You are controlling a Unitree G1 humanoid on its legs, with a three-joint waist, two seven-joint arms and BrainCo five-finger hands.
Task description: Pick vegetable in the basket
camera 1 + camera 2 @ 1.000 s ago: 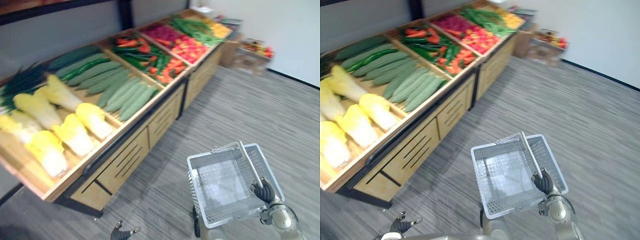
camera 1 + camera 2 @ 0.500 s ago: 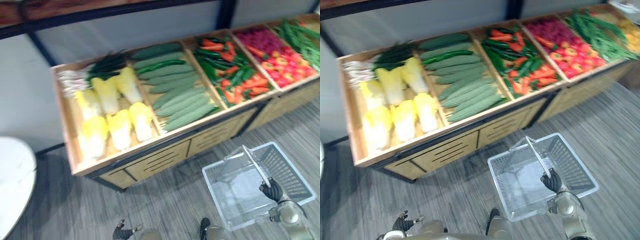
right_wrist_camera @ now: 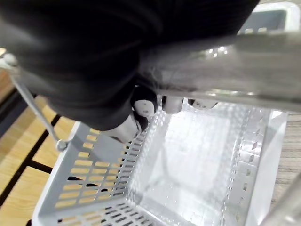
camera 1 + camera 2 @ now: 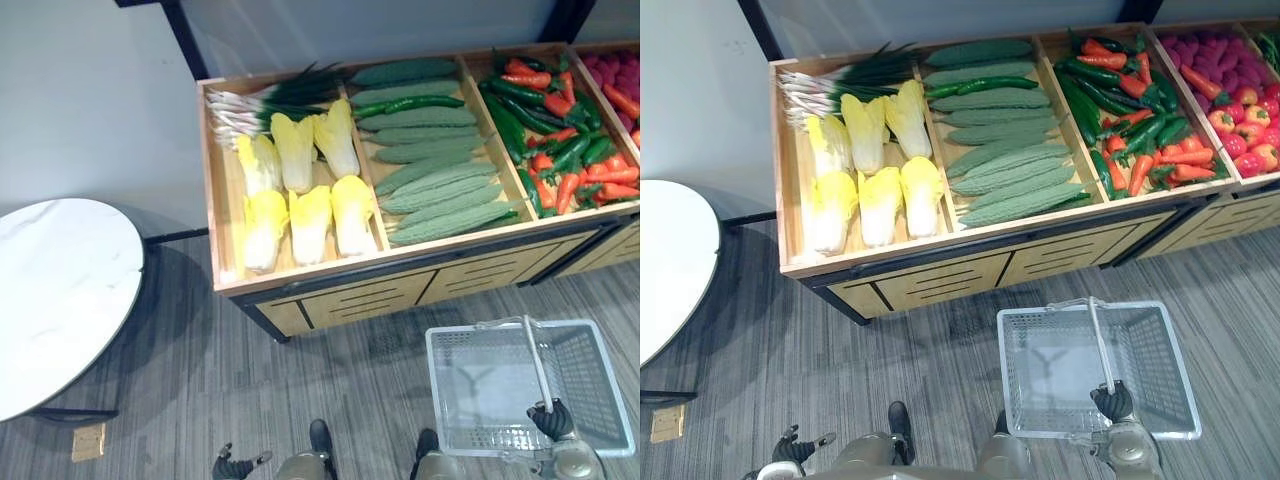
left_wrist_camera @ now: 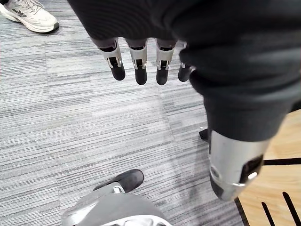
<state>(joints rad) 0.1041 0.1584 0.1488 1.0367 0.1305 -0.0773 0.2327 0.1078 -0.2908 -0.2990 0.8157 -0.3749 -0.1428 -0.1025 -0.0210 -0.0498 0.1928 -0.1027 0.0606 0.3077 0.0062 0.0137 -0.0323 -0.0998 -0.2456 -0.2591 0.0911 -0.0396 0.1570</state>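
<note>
Before the wooden stand [image 4: 940,282], near its front edge, right hand [image 4: 1111,401] hangs with fingers curled round the handle [image 4: 1098,340] of the grey basket [image 4: 1168,365]. On the stand, well apart from both hands: cabbages [image 4: 880,200] and scallions [image 4: 830,82] in the left-end compartment, green gourds [image 4: 1005,170] next, peppers and carrots [image 4: 1130,120] beyond. Right wrist view: fingers [image 3: 143,102] wrapped on the bar above the basket's mesh floor. Low beside the body, left hand [image 5: 140,70], fingers loosely straight, holding nothing; its wrist view adds a person's shoe [image 5: 28,16] on the floor.
</note>
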